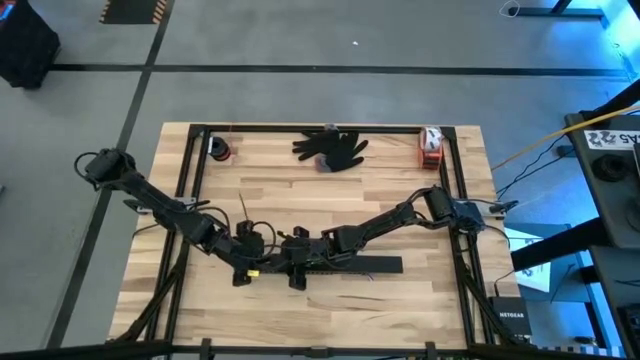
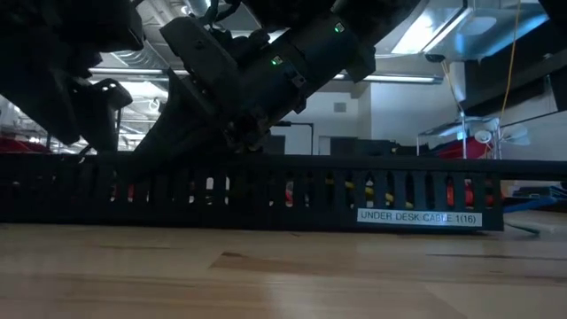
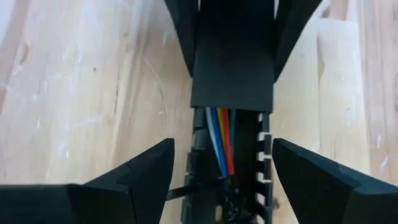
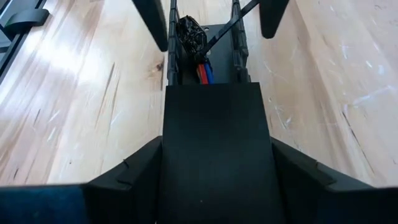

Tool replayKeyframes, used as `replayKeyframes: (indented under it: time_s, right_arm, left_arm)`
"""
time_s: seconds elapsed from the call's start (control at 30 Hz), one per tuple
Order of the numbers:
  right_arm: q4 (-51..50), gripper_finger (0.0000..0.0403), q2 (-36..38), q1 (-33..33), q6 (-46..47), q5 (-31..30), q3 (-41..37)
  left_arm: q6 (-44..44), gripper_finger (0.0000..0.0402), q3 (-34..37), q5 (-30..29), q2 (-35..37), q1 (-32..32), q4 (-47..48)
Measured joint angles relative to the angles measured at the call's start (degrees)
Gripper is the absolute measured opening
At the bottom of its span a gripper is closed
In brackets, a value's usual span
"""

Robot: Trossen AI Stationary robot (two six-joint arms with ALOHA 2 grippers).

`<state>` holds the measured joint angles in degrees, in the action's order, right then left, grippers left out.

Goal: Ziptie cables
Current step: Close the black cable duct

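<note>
Both grippers meet near the table's middle: my left gripper (image 3: pixel 221 180) is spread astride the slotted channel (image 2: pixel 266 190), my right gripper (image 4: pixel 214 168) spread around its lid (image 4: pixel 214 149). Cables (image 3: pixel 221 146) lie inside the channel, thin, light and floppy; I'd pinch them bunched, beside the zip tie (image 3: pixel 193 190).

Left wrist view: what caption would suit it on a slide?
Open left gripper straddles the slotted channel holding coloured cables, facing the right gripper.
</note>
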<state>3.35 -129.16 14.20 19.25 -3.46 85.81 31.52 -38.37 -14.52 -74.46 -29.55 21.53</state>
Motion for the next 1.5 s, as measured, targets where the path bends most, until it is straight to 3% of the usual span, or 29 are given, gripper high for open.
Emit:
replayKeyframes:
  time_s: [1.5]
  right_arm:
    - [-0.1,0.0230,0.0,0.0,-0.2,-0.3,-0.1]
  left_arm:
    - [0.0,0.0265,0.0,1.0,0.0,0.0,0.1]
